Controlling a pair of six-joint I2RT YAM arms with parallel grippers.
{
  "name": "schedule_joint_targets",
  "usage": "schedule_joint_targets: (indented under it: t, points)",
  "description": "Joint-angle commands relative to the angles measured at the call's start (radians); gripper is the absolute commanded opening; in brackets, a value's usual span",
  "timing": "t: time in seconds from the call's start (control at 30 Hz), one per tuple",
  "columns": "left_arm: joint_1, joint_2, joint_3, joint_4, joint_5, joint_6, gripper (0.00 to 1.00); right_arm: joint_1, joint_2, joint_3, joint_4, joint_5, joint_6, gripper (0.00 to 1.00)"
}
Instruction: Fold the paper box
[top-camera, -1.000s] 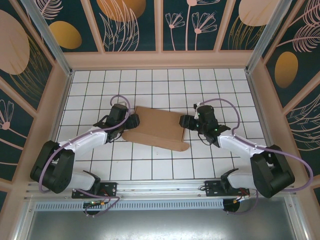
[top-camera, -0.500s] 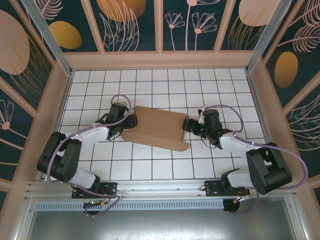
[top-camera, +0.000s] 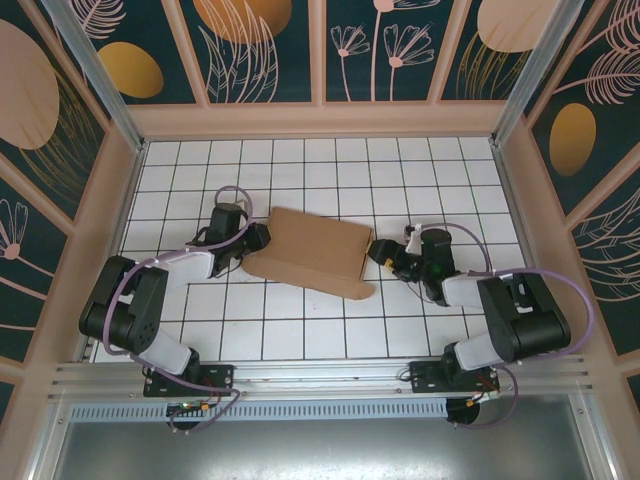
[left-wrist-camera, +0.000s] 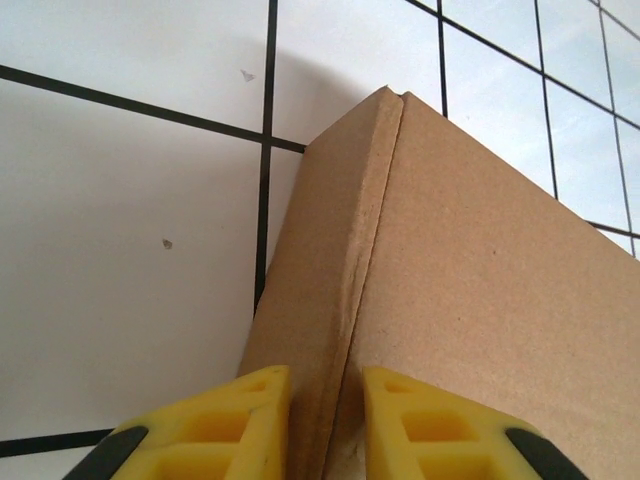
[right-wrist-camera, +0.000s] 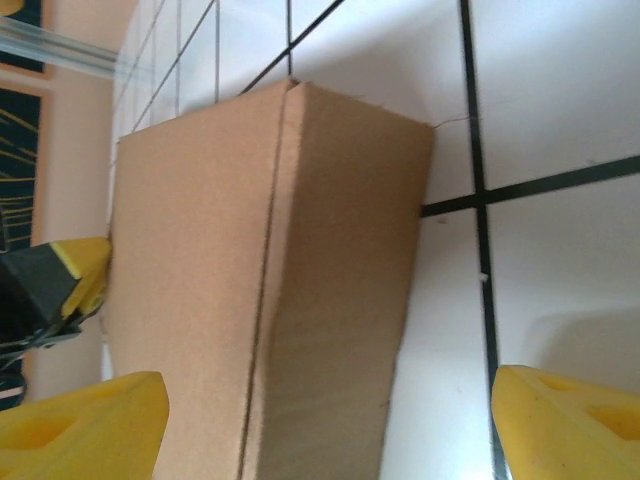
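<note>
Closing on the box (top-camera: 312, 255), which lies mid-table between the arms, my left gripper (left-wrist-camera: 325, 425) is at its left end wall. The right gripper (right-wrist-camera: 325, 400) stands spread wide around the right end, touching nothing. I judge the ends are being squared, so next the right needs to close there. Slots and inner flaps are hidden from me.

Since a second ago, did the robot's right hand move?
Yes. Judged against the table's tile lines, the right gripper moved slightly nearer, easing off the paper box's right end.
</note>
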Motion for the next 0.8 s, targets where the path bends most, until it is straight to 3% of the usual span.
schedule_joint_targets:
  t: [0.0, 0.27, 0.57, 0.77]
  points:
    - [0.016, 0.046, -0.035, -0.037, 0.032, -0.02, 0.23, 0.01, 0.071, -0.024, 0.129, -0.127, 0.061, 0.85]
    - [0.084, 0.085, -0.041, -0.022, 0.157, -0.036, 0.21, 0.029, 0.083, 0.015, 0.066, -0.141, 0.021, 0.85]
    - [0.135, 0.141, -0.029, -0.02, 0.245, -0.02, 0.16, 0.037, 0.053, 0.089, -0.185, 0.022, -0.073, 0.85]
    - [0.191, 0.187, -0.024, -0.034, 0.291, -0.01, 0.15, 0.038, 0.043, 0.125, -0.226, 0.012, -0.08, 0.86]
